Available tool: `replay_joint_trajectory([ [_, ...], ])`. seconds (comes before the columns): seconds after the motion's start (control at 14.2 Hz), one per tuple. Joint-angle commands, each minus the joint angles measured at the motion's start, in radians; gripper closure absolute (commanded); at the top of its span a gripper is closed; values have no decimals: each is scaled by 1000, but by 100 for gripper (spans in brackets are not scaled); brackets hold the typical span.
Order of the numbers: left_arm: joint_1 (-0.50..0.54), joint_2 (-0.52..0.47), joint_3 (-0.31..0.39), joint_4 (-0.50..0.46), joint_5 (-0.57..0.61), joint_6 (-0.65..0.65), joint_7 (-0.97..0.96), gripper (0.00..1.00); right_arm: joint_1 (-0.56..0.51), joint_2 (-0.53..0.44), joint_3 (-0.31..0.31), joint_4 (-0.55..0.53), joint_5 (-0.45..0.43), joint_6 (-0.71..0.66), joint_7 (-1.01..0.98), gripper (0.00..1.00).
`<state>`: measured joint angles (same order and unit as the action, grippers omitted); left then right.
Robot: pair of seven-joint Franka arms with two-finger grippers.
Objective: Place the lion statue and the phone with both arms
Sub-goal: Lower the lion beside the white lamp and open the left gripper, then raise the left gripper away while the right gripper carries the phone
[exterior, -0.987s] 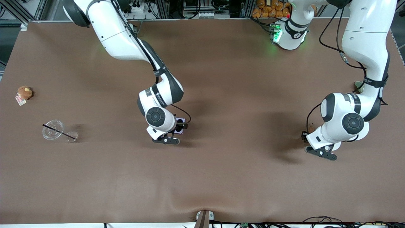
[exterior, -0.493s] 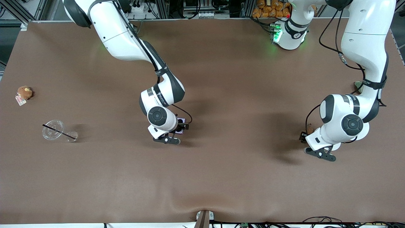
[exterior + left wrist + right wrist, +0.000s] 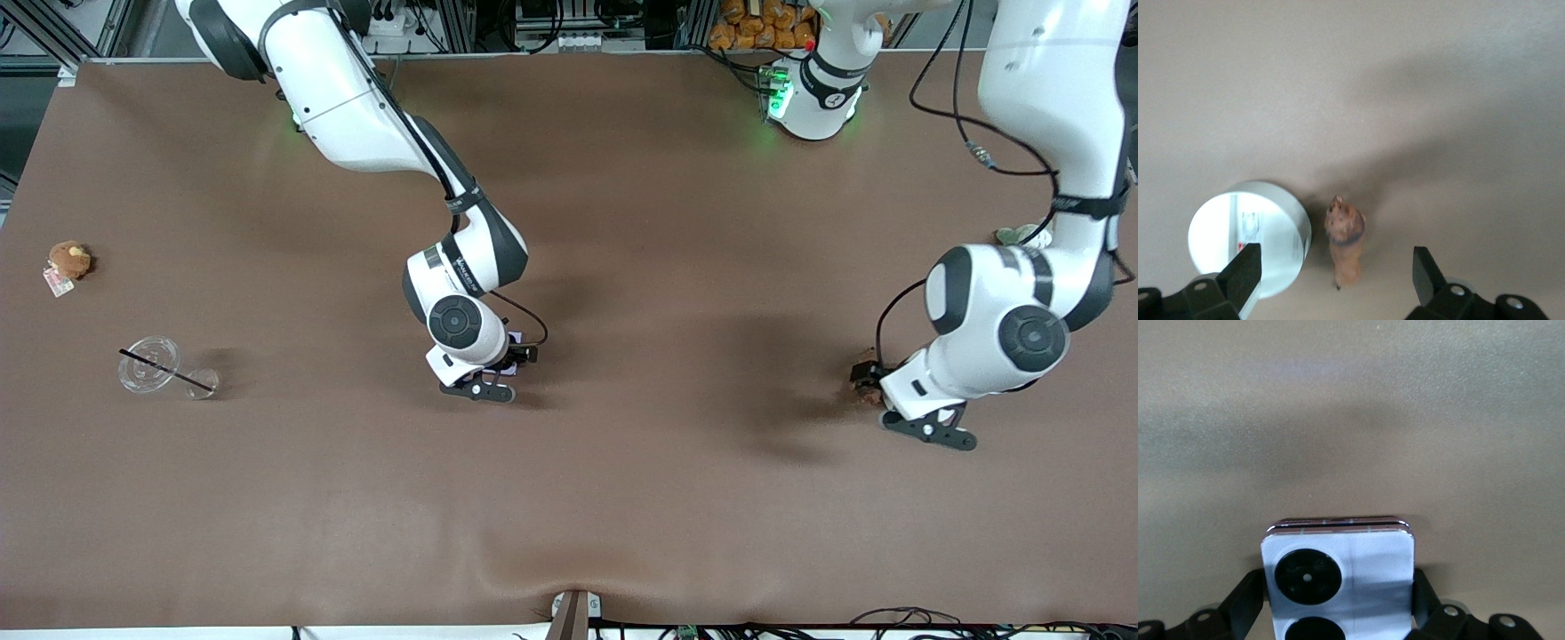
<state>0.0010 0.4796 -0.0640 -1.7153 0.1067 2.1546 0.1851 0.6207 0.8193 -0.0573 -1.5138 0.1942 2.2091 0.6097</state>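
Observation:
The lion statue (image 3: pixel 1346 243), small and reddish-brown, stands on the table between the spread fingers of my left gripper (image 3: pixel 1335 272), which touch nothing. In the front view the lion (image 3: pixel 863 371) shows just beside the left gripper (image 3: pixel 871 382), near the left arm's end of the table. My right gripper (image 3: pixel 1337 597) is starting to close on the sides of the pale lavender phone (image 3: pixel 1338 577), whose two black camera circles face the wrist camera. In the front view the right gripper (image 3: pixel 518 354) is low over the table's middle, with only a sliver of the phone (image 3: pixel 515 338) showing.
A white round disc (image 3: pixel 1251 243) lies beside the lion. A grey-green plush (image 3: pixel 1013 236) lies by the left arm. Toward the right arm's end lie a brown plush with a tag (image 3: pixel 69 260) and a clear cup with a black straw (image 3: pixel 160 366).
The left arm's wrist has risen, with the lion staying below it. The right gripper has shifted slightly toward the left arm's end, while the phone has stayed in place.

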Motion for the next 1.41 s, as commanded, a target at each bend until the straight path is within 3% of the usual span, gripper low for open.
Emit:
replay_joint_trajectory([
  [0.0,1,-94,-26,-20,-16,-105,-54,0,-2,-2,-10,-2,4,6,-1,55],
  [0.14,1,-151,-62,-14,-21,-172,-134,0,-42,-15,-13,1,4,-6,-56,61],
  [0.35,1,-240,-124,12,-24,-278,-263,0,-162,-63,-13,9,5,-81,-264,61],
  [0.78,8,-256,-126,247,-10,-541,-272,0,-404,-69,-35,30,-4,-108,-715,59],
  [0.92,31,-260,-128,281,-15,-581,-271,0,-437,-71,-67,20,-6,-114,-768,59],
  [1.2,79,-326,-137,316,-84,-691,-285,0,-432,-66,-188,11,-6,-213,-762,59],
  [1.34,80,-369,-129,316,-91,-728,-274,0,-443,-68,-211,-15,-7,-215,-763,60],
])
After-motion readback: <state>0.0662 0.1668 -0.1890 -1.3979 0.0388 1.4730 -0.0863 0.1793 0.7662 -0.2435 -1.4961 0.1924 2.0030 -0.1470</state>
